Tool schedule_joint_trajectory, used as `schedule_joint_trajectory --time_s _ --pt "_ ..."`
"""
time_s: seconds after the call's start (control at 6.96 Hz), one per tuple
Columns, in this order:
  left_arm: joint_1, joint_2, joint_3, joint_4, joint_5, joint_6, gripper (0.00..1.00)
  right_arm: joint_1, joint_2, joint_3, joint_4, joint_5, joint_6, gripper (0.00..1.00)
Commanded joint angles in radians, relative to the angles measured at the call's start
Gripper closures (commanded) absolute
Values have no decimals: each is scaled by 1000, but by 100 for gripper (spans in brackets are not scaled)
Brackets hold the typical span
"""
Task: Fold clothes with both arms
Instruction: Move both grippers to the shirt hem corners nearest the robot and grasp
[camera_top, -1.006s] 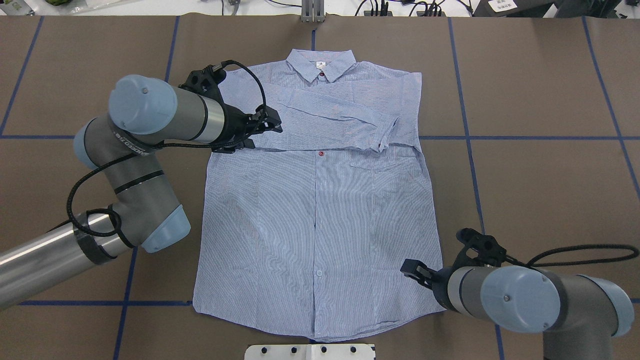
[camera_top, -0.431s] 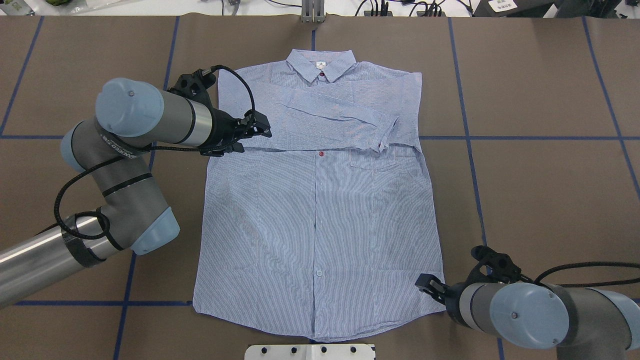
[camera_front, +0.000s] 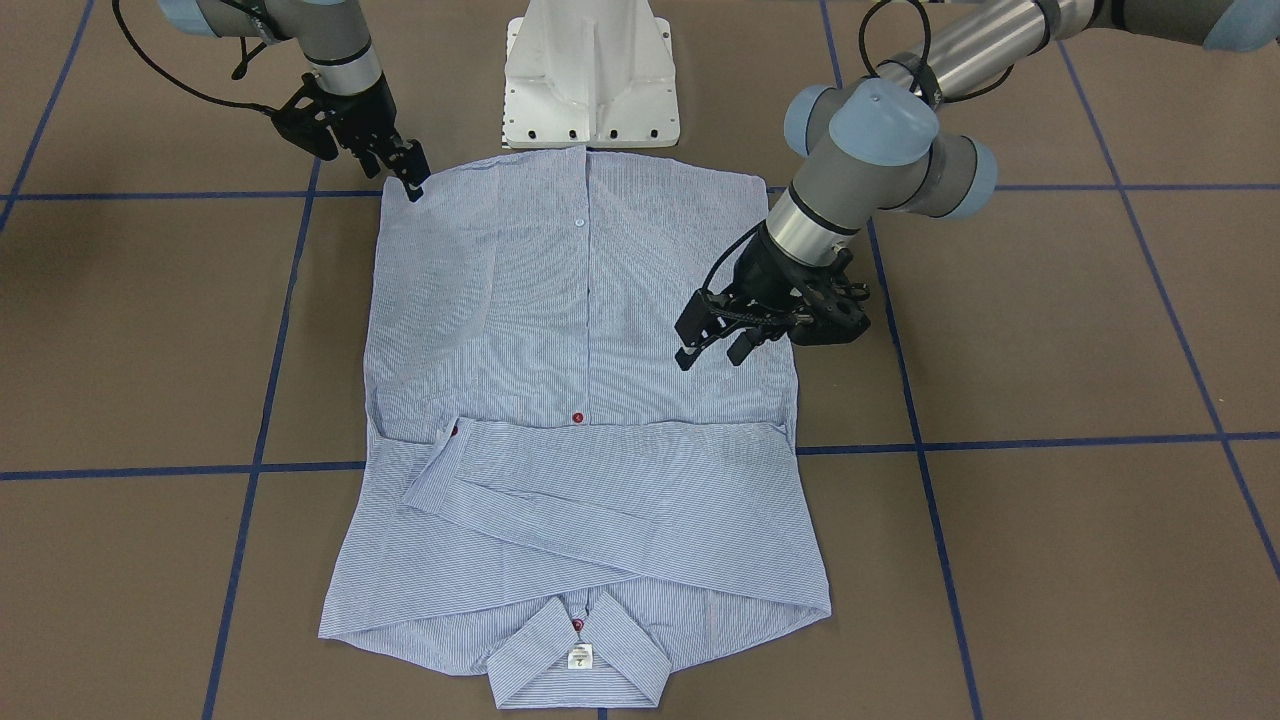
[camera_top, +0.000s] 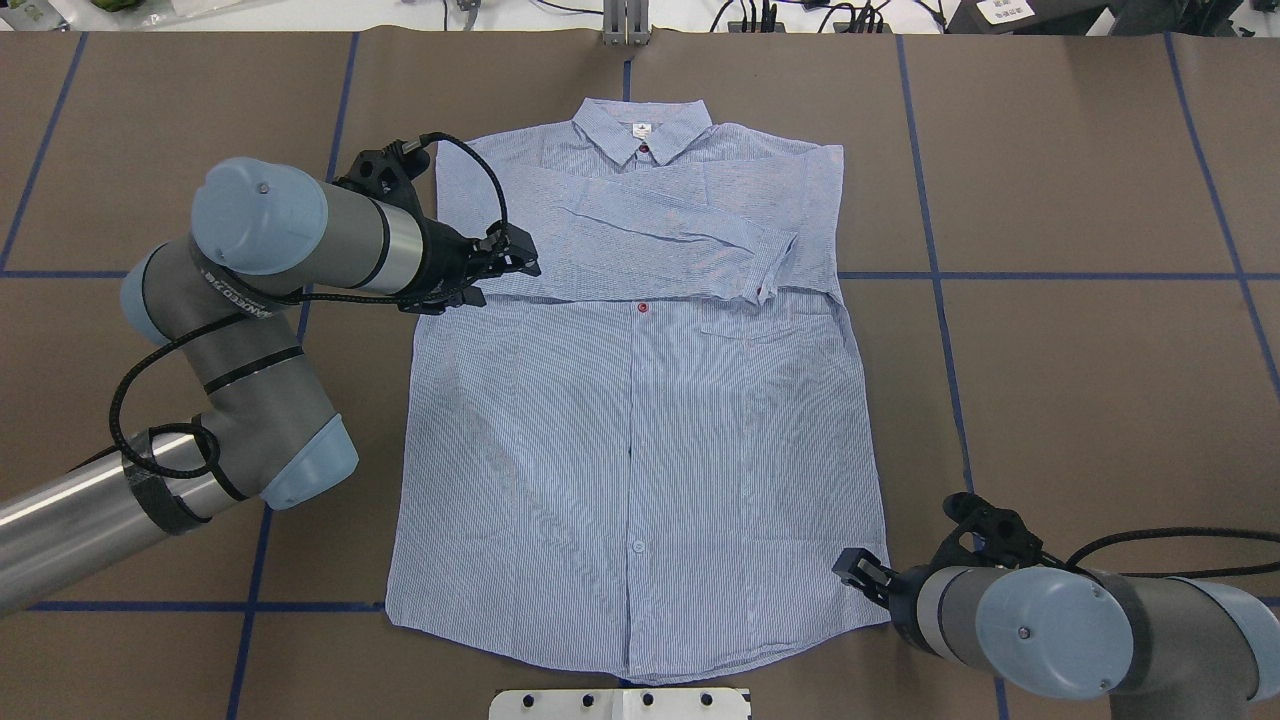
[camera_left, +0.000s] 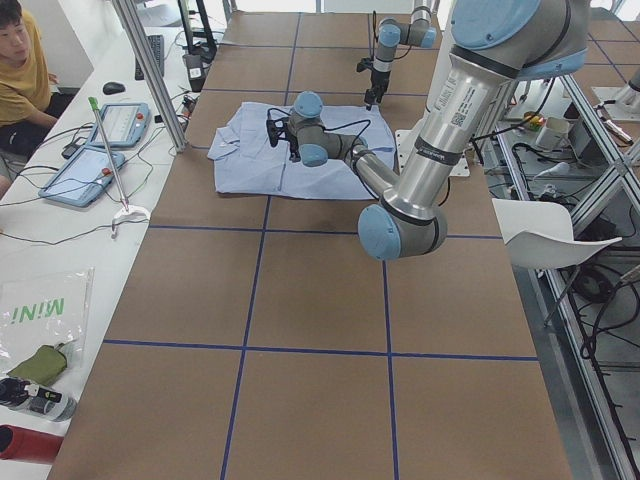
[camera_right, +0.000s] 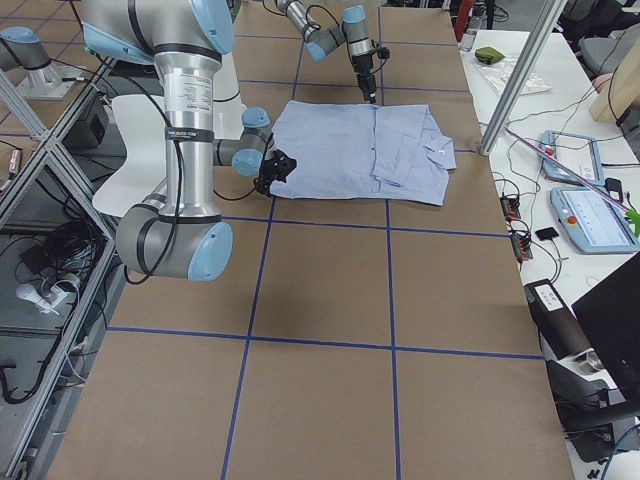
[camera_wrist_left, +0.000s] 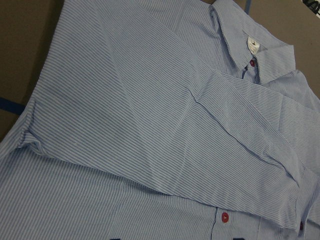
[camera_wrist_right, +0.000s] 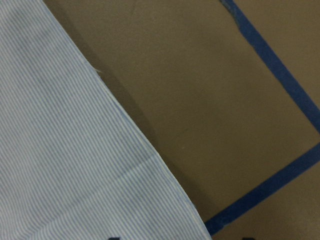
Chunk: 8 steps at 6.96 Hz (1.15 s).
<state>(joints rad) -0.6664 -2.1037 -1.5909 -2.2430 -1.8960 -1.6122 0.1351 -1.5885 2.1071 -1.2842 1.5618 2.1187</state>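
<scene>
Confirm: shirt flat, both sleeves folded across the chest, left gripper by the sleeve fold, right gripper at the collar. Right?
No. The right gripper is at the shirt's hem corner nearest the robot, not the collar; the overhead exterior view shows it. The rest holds: sleeves folded across the chest, left gripper by the sleeve fold.

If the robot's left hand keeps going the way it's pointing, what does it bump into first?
Most likely the folded sleeve of the light blue striped shirt. The black left hand tilts down towards it, though its height above is unclear.
</scene>
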Motion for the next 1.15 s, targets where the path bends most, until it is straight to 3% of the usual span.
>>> schedule_joint_trajectory --time_s 0.0,0.14,0.29,0.43,0.72,1.01 --pt "1 1 0 -1 0 0 20 0 -2 -6 0 -2 23 52" --pt "1 1 0 -1 -2 0 20 1 -4 -4 0 -2 29 82" --pt "1 2 0 -1 -2 0 20 4 -5 7 -1 3 29 100" --pt "1 29 -12 -13 -2 -18 20 4 -10 8 -1 3 29 100" --pt "83 121 -139 -3 33 -147 20 20 -21 60 -13 7 27 100" --pt "271 304 -384 162 218 -196 20 29 -8 118 -114 12 24 100"
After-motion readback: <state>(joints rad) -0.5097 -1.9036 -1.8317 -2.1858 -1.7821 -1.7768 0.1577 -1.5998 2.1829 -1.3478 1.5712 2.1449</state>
